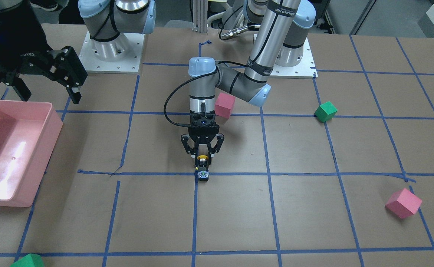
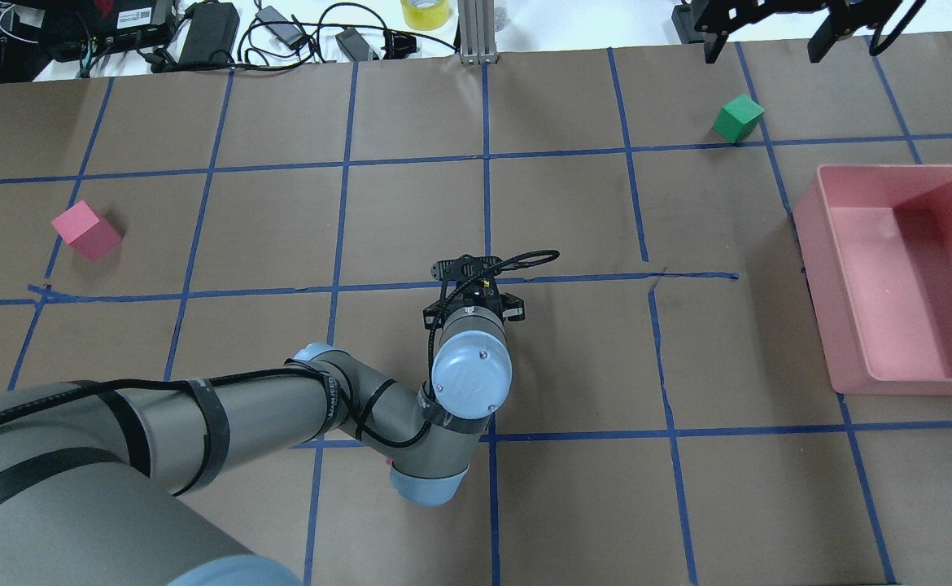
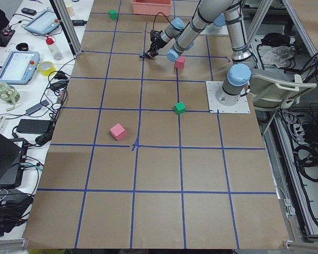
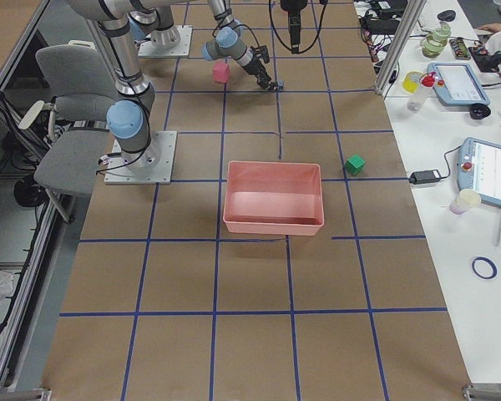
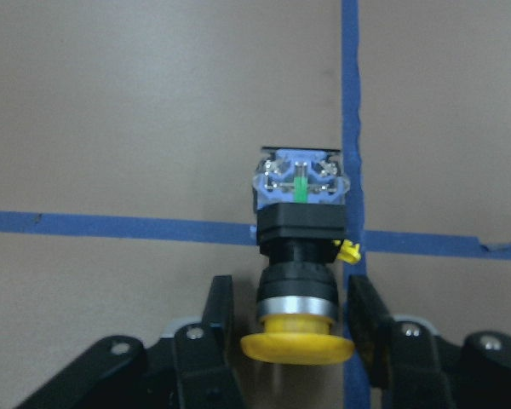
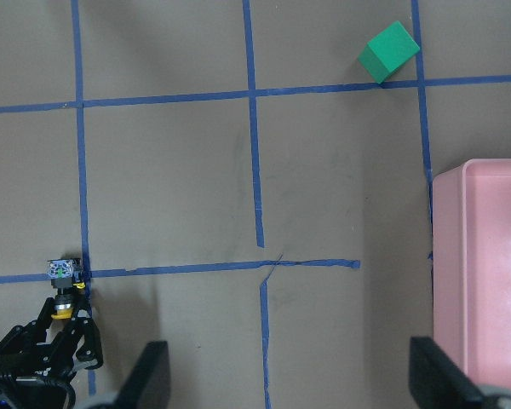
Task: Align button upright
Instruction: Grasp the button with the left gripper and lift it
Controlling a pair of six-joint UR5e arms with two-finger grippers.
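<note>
The button (image 5: pixel 300 247) lies on its side in the middle of the table (image 2: pixel 574 505), right where two blue tape lines (image 5: pixel 351 85) cross. On the left wrist camera its yellow cap points back at the gripper and its terminal block points away. My left gripper (image 5: pixel 294 315) is about half closed, with a finger (image 5: pixel 220 311) on either side of the cap and collar. I cannot tell whether they are actually pressing it.

Bare brown paper lies all round that spot, and the table edges are well apart from it. The pink bin (image 2: pixel 810 220) sits well off to the right, with a green cube (image 2: pixel 738 118) just beyond its far corner. The nearest clutter is a pink cube (image 1: pixel 224 105) just beside the left forearm, on the robot's side of the wrist.

The front camera shows that cube plainly, but from overhead the arm covers nearly all of it and the wrist hides the button too. The right wrist camera looks down from high up and shows the button and left gripper small at its lower left. It also shows my right gripper (image 6: pixel 291 383) spread wide with nothing between its fingers.
</note>
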